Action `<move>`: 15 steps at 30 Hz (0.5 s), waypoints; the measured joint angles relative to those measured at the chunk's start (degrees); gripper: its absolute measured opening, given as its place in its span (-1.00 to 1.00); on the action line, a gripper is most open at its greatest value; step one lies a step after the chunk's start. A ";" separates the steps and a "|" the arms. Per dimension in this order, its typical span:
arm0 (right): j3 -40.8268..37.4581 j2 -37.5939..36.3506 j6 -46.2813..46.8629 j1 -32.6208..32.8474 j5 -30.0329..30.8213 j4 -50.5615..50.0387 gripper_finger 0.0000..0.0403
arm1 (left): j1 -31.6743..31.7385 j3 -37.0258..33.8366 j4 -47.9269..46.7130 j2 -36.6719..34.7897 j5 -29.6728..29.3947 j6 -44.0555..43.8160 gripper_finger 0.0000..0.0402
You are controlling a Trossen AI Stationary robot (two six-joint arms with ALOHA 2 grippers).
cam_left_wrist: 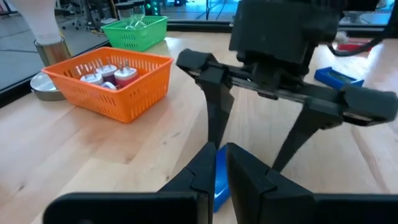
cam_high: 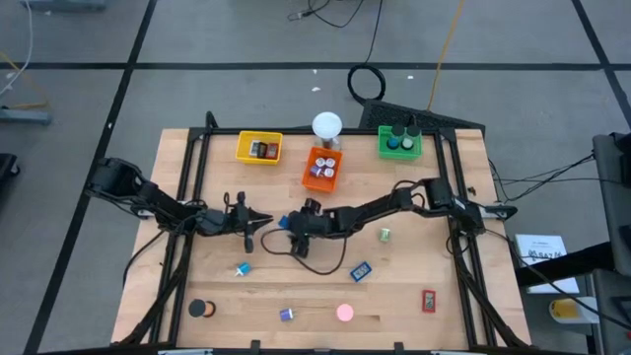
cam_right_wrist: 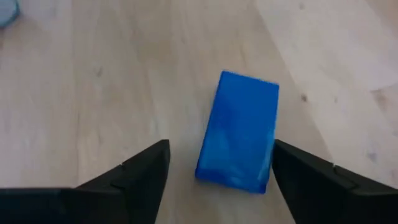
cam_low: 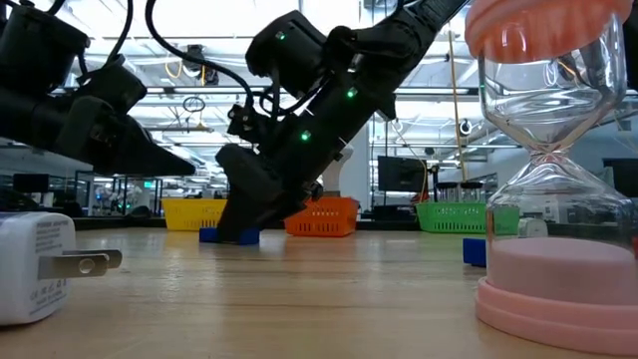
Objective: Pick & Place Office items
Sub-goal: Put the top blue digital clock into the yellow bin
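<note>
A blue block (cam_right_wrist: 239,130) lies flat on the table near its middle. My right gripper (cam_right_wrist: 221,149) is open and slants down over it, with one finger (cam_right_wrist: 146,171) on each side and a gap to the block on only one. In the low view the block (cam_low: 229,236) shows under the right gripper (cam_low: 244,214). My left gripper (cam_high: 264,221) is shut and points at the same spot from the table's left. In the left wrist view, the block (cam_left_wrist: 221,177) shows through the slit between the left fingers. Above the block stands the right gripper (cam_left_wrist: 255,143).
Yellow (cam_high: 259,148), orange (cam_high: 321,168) and green (cam_high: 399,143) trays and a white globe lamp (cam_high: 327,126) stand along the far edge. Loose pieces lie toward the near edge: teal (cam_high: 243,268), blue (cam_high: 361,270), red (cam_high: 429,300), pink (cam_high: 344,313), black (cam_high: 201,309).
</note>
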 joint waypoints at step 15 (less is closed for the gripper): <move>-19.27 -21.83 -0.24 5.74 11.91 2.82 -0.71 | 2.97 3.19 -4.16 0.00 7.97 0.54 -0.79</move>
